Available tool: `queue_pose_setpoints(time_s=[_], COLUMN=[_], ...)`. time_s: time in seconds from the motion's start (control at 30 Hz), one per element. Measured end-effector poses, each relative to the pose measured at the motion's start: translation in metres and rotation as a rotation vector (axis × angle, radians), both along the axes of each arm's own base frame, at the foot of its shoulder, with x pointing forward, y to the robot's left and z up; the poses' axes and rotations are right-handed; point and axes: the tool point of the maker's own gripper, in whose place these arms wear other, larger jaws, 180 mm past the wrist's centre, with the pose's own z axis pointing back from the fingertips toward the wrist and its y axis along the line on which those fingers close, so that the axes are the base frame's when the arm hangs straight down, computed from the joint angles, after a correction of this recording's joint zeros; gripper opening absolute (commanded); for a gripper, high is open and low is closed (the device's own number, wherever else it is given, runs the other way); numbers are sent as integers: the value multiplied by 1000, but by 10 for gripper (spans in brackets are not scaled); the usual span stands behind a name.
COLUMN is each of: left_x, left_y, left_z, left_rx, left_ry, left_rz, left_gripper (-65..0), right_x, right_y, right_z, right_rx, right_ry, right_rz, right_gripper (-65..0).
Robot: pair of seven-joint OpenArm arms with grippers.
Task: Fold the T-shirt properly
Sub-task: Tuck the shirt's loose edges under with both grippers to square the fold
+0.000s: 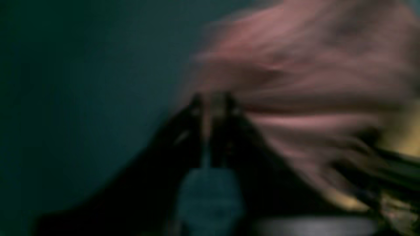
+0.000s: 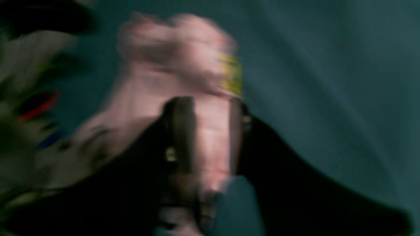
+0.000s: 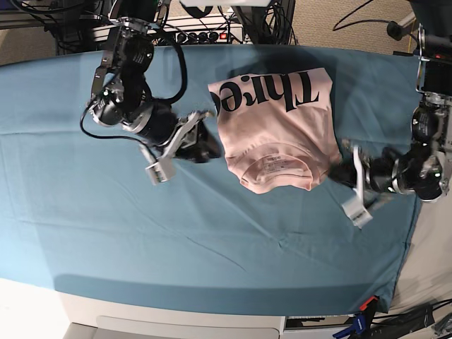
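The left gripper [image 1: 213, 101] is clenched beside the T-shirt [image 3: 279, 134]. The right gripper [image 2: 210, 108] is closing near its edge (both blurred), likely to fold it over the tablecloth [image 3: 212, 233].

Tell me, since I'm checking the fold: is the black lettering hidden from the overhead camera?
No. The base view shows black serif lettering plainly on the far part of the pink T-shirt.

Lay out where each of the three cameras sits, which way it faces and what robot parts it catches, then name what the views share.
Base: overhead, looking down on the teal tablecloth, the T-shirt and both arms.
Left wrist: on the arm, looking along the left gripper, jaws shut, toward blurred pink cloth.
Right wrist: on the arm, looking along the right gripper, pink cloth beyond its fingers.
Shared: all three show T-shirt and tablecloth.
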Motion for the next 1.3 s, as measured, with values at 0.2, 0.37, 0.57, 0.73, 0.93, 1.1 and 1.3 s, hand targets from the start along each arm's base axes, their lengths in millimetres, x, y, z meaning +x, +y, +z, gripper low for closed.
queue_pose_setpoints(time_s=[0.2,0.37,0.57,0.73,0.93,1.1,1.3], left_x=[-31,-65,-95,-98,-103,-107,-105], left_y=[-28,-46,-76,-88,-88,-82,-64], left_z=[25,-5,-22,-22,-39,-57,-89], left_rx=[-125,-184,-283,-316,-267,-196,-47], left_ry=[-15,100,191,196,206,205,233], left_rz=[-184,-188,-194,-194,-170,-133,-4], left_gripper=[-650,-650,-650,-650,-650,-650,-650], right_x=[-17,-23,-2,28,52,60,65], right_y=[41,70,83,83,86,81,74], right_z=[20,23,-5,-25,-53,-79,-87], right_rx=[123,182,166,137,131,54,-12], right_ry=[-32,-26,44,84,170,215,190], right_rz=[153,205,205,183,166,153,136], right_gripper=[-650,-650,-650,-650,-650,-650,-650])
